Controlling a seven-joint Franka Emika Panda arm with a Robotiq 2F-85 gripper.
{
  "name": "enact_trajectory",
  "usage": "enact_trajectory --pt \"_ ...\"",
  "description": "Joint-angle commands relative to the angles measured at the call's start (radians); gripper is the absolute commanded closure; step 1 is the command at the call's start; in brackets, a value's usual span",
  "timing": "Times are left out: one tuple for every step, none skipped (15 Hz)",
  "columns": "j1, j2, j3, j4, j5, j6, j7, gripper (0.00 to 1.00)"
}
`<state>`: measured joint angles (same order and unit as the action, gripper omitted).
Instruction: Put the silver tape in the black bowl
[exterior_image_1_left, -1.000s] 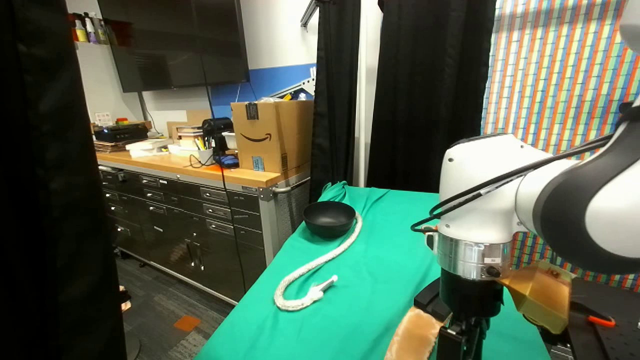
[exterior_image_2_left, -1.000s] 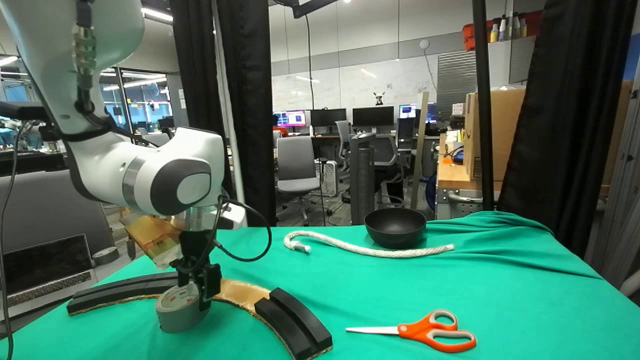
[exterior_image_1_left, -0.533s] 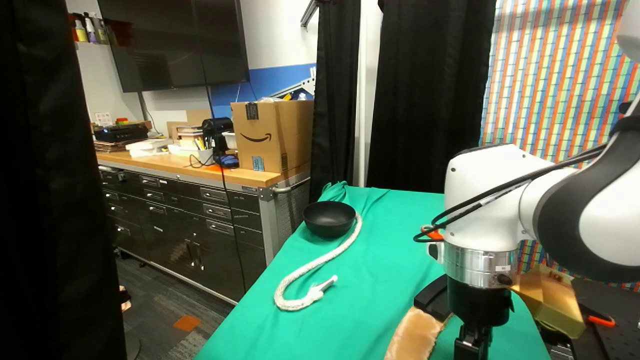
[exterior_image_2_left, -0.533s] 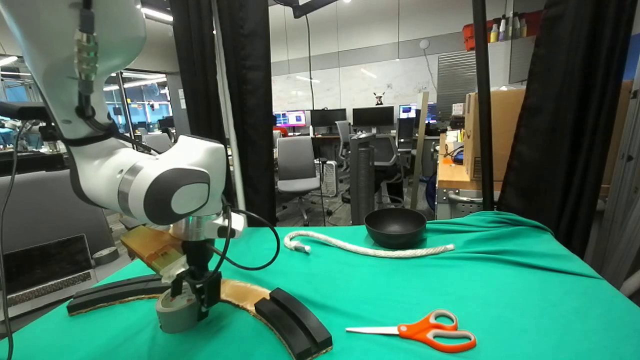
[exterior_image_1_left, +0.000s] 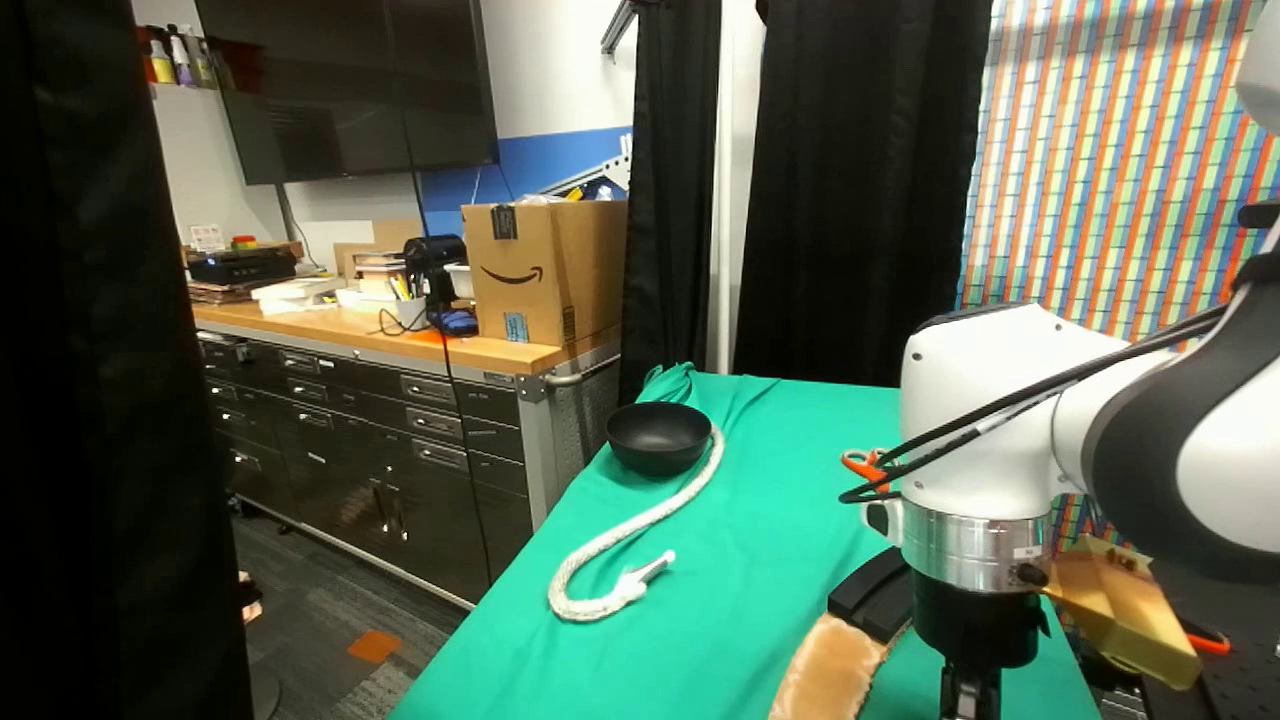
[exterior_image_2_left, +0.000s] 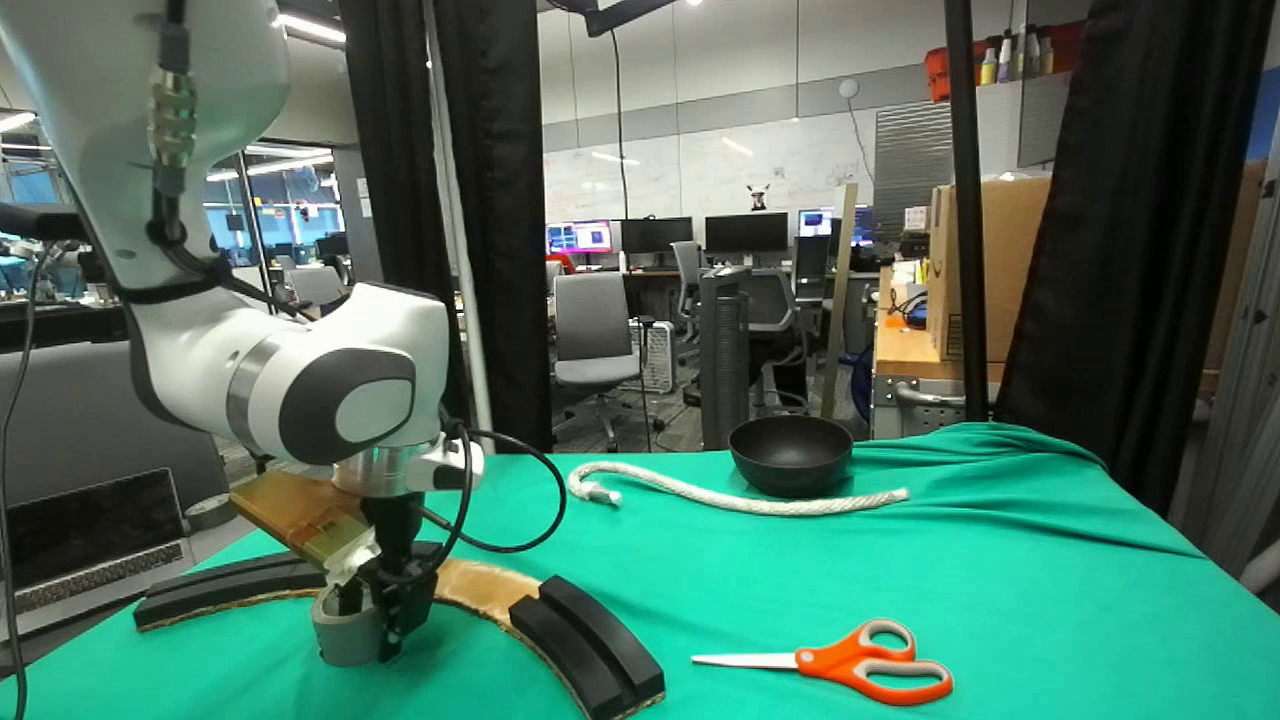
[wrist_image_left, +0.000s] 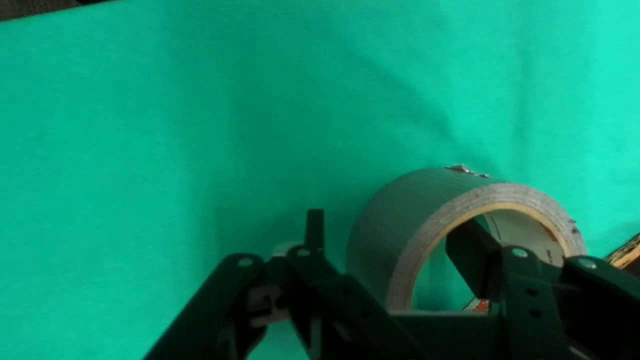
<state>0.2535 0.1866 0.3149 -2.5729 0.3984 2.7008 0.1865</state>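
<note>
The silver tape (exterior_image_2_left: 345, 635) is a grey roll on the green cloth at the near left in an exterior view. It also shows in the wrist view (wrist_image_left: 400, 220), its hole facing the camera. My gripper (wrist_image_left: 392, 245) is open around the roll's wall: one finger is inside the hole, the other is outside with a gap to the wall. In an exterior view the gripper (exterior_image_2_left: 372, 612) points down into the roll. The gripper also shows low in an exterior view (exterior_image_1_left: 970, 695), where the tape is not visible. The black bowl (exterior_image_2_left: 790, 460) stands upright at the far side, also here (exterior_image_1_left: 658, 445).
A curved tan piece with black blocks (exterior_image_2_left: 590, 640) lies right beside the tape. Orange scissors (exterior_image_2_left: 865, 662) lie at the near right. A white rope (exterior_image_2_left: 690, 490) lies in front of the bowl. The green cloth (exterior_image_2_left: 1000, 570) covers the table.
The arm has moved down, and my gripper is lower around the tape, with one finger now inside its hole. The tape, bowl, rope and scissors have not moved.
</note>
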Motion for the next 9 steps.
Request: enact_trajectory --pt "-0.001 0.0 -0.002 -0.004 -0.009 0.023 -0.018 0.64" --pt "0.0 -0.002 -0.004 -0.003 -0.014 0.021 -0.014 0.73" --pt "0.0 -0.003 -0.005 -0.003 -0.015 0.02 -0.014 0.8" --pt "0.0 -0.003 -0.005 -0.002 -0.015 0.018 -0.014 0.89" --pt "0.0 -0.004 -0.006 -0.002 -0.017 0.016 -0.012 0.91" --pt "0.0 -0.006 -0.008 -0.002 -0.019 0.014 -0.01 0.92" --pt "-0.002 -0.013 -0.006 -0.002 -0.014 0.002 -0.012 0.94" --pt "-0.002 -0.023 -0.006 -0.005 -0.013 -0.007 -0.006 0.91" --pt "-0.006 -0.043 -0.002 -0.009 -0.001 -0.024 -0.012 0.9"
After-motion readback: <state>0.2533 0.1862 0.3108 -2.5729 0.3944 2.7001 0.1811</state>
